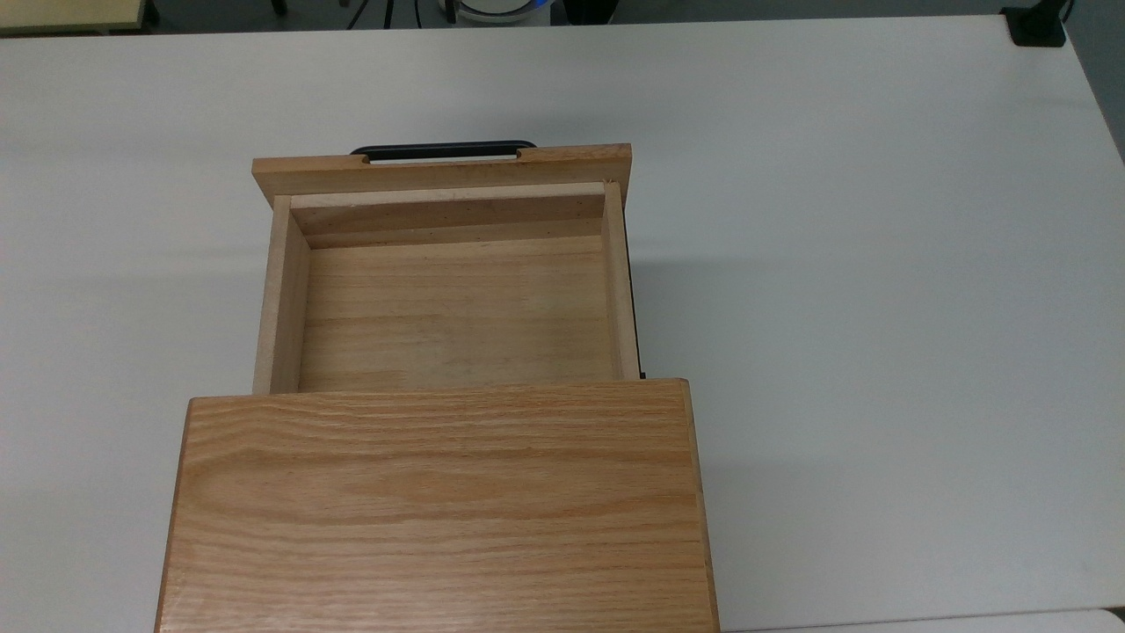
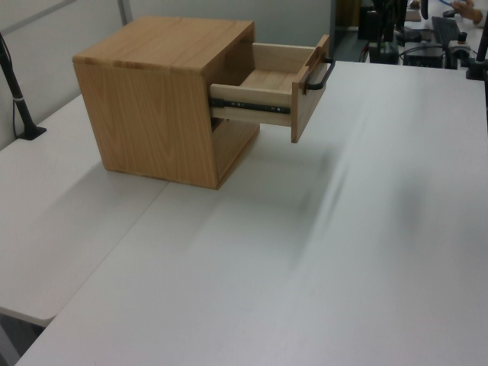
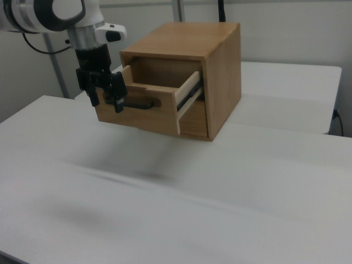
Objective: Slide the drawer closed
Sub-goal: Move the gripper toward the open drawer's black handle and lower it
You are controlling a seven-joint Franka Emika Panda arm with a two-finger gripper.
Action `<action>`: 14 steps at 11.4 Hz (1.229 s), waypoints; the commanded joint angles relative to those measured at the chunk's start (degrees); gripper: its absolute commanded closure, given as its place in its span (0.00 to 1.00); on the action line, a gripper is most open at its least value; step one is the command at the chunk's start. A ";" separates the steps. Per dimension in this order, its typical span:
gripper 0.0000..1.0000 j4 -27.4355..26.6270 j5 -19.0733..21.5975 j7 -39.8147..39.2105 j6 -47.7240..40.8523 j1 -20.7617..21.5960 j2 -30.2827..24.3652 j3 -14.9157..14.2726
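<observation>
The drawer (image 3: 144,107) stands wide open from the cabinet (image 3: 217,71). The pincer (image 3: 104,99), fingers apart, hangs at the right view's upper left before the handle (image 3: 137,104). Push the front panel squarely, along the slides.

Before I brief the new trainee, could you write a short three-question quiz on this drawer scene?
1. True or false: the drawer is fully shut inside the cabinet.
2. What colour is the handle?
3. In the right view, the gripper is: A) above the cabinet top, B) in front of the drawer's front panel, C) resting on the table.

Key: 1 false, it is pulled out and empty; 2 black; 3 B.
</observation>
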 commanded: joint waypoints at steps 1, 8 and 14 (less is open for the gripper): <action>0.00 -0.36 -1.02 -1.28 -0.42 -1.10 -0.15 -0.04; 0.00 -0.63 4.06 12.63 8.87 -3.65 0.29 -0.22; 0.00 -2.48 5.66 32.61 20.24 -2.44 4.24 0.48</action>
